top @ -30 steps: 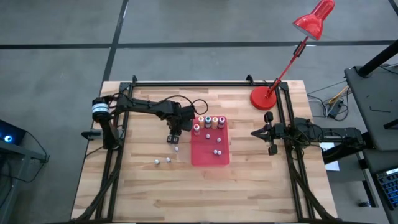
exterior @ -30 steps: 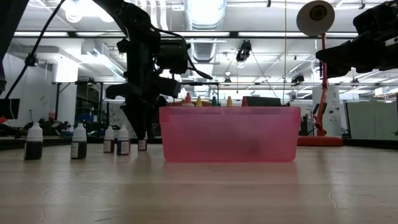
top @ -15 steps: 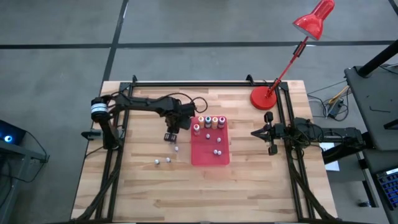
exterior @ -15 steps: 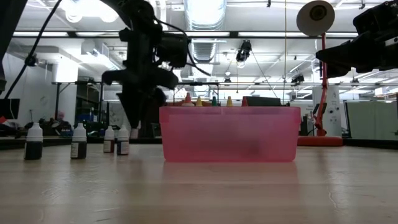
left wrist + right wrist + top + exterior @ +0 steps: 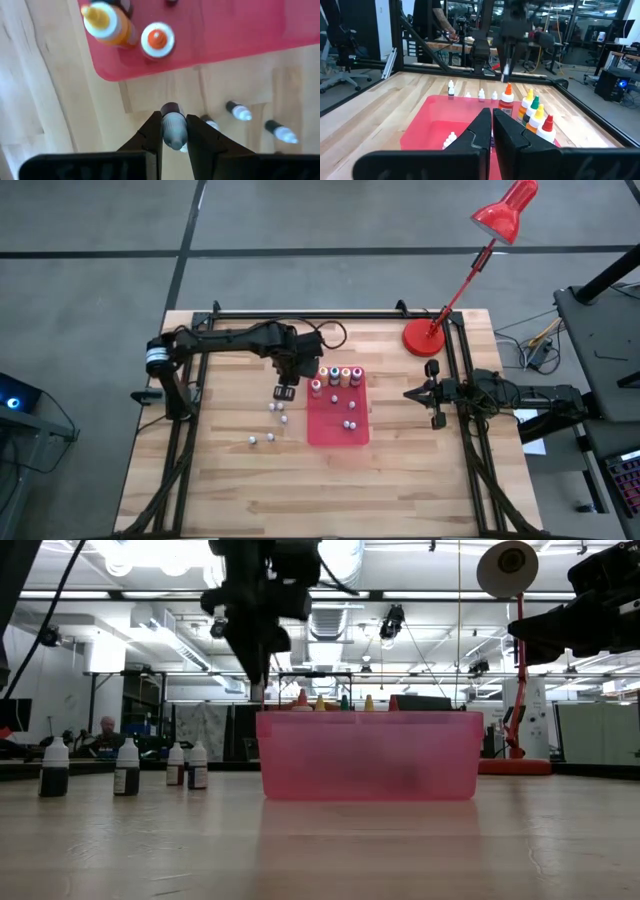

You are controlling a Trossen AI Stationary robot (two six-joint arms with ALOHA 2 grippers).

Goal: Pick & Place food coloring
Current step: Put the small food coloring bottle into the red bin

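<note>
Over the wooden table (image 5: 220, 470) and beside the red tray (image 5: 337, 435), my left gripper (image 5: 173, 131), lifted off the table since a second ago, stays clamped on a small pale-capped food coloring bottle (image 5: 172, 127), ready for placing, while my right gripper (image 5: 491, 125) waits shut.

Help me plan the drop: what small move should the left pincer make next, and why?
Probably carry sideways over the tray. The left pincer grips a bottle, lifted but beside the tray's edge, not above it.
</note>
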